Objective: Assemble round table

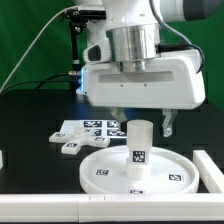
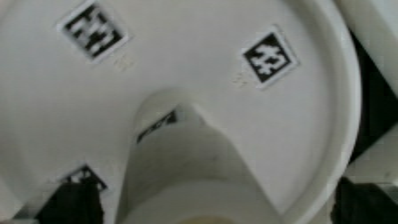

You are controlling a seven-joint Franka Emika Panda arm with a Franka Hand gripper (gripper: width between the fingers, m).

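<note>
Smooth white plastic on matt black
You see the disc (image 1: 108,160) and leg (image 1: 140,133) as smooth, faintly glossy white plastic; the table (image 1: 30,120) looks matt black.

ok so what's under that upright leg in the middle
The disc: the leg stands upright on its middle, tags around it. The leg's foot covers the disc's centre, so any hub or joint there cannot be seen.

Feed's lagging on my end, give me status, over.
Hand open above leg, gripping nothing. Leg upright at centre of disc. Marker board beyond disc, not in the way.
</note>
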